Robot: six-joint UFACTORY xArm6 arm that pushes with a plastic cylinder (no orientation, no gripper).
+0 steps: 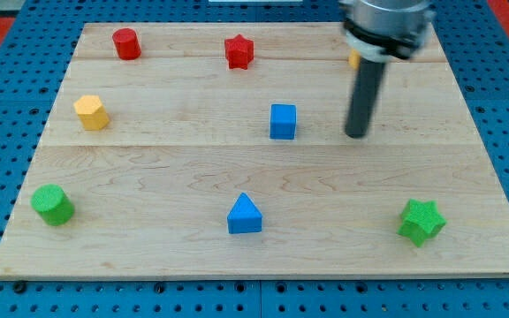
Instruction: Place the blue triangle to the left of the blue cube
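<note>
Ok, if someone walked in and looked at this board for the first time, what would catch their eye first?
Probably the dark rod coming down from the view's top right, my tip resting on the wood just to the view's right of the blue cube, apart from it. Next, the blue triangle below the cube near the bottom edge, and the bright green star at the view's bottom right.

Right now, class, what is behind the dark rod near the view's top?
A small yellow-orange block peeks out at the view's left of the rod above my tip; the rest is covered, so its shape is unknown.

An orange block (353,60) hides mostly behind the arm (385,26).
</note>
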